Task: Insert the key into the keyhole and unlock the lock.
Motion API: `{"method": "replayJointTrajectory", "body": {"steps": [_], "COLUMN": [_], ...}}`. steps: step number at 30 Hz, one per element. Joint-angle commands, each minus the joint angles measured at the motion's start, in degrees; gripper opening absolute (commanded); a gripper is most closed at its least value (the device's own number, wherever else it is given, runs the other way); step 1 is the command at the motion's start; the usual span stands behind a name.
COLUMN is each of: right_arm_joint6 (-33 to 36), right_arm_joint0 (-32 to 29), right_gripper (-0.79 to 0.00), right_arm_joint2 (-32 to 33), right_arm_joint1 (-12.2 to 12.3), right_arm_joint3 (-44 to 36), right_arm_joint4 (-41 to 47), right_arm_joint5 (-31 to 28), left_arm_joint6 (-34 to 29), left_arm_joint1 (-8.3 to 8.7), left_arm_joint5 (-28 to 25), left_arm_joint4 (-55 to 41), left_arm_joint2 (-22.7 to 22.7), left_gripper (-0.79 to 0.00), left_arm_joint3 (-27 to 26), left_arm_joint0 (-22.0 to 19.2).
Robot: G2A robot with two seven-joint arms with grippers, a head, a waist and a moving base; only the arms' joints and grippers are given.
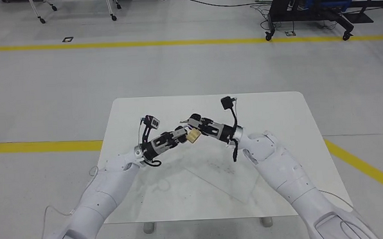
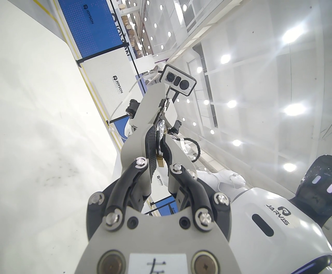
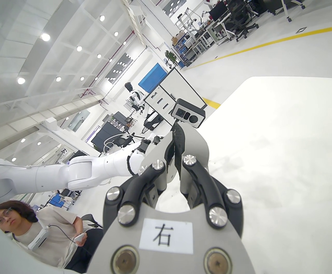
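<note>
You've got the lock (image 1: 192, 137), a small brass-coloured block, up off the table (image 1: 275, 116) over its middle, a touch toward the far edge, pinched at the tips of the left gripper (image 1: 183, 134). Between that gripper's pads you see brass low down and a silvery metal piece (image 2: 160, 127) above it. You can't tell whether that piece is the key.

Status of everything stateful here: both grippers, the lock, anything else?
left gripper: shut on the lock
right gripper: shut, pads together, tip meeting the left gripper
lock: brass, held above the table; locked or not, cannot tell
silver piece: at the left fingertips; key or shackle, cannot tell
</note>
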Motion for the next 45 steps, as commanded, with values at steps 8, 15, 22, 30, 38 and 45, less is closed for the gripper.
{"method": "replayJointTrajectory", "body": {"steps": [8,15,22,30,38,45], "right_arm_joint6": [-4.50,-9.07,-9.48,-9.48,-16.03,-21.01], "right_arm_joint0": [-0.83,-5.92,-11.30,-11.30,-13.86,-19.09], "right_gripper": [-0.785,-0.785,-0.785,-0.785,-0.785,-0.785], "right_arm_joint2": [2.81,8.27,11.21,11.21,14.66,15.47], "right_arm_joint1": [0.46,1.99,3.05,3.05,3.64,3.79], "right_arm_joint3": [0.12,-4.49,-10.74,-10.74,-15.55,-19.28], "right_arm_joint4": [-2.10,-5.68,-7.07,-7.07,-16.49,-21.49], "right_arm_joint5": [1.26,-0.11,-2.02,-2.02,-3.25,-1.98], "left_arm_joint6": [-2.37,-8.86,-12.32,-11.55,-9.62,-6.97], "left_arm_joint1": [-0.55,-2.00,-4.39,-5.79,-5.76,-5.12], "left_arm_joint5": [2.38,8.88,12.34,11.56,13.60,10.79], "left_arm_joint4": [-2.15,-8.64,-10.85,-7.63,-8.47,-8.21], "left_arm_joint2": [-1.36,-2.19,-1.82,-1.01,-1.56,-4.70], "left_gripper": [-0.785,-0.785,-0.785,-0.785,-0.785,-0.785], "left_arm_joint3": [1.65,7.92,12.86,15.47,14.28,9.75], "left_arm_joint0": [-0.10,-1.87,-4.88,-7.90,-7.05,-5.45]}}
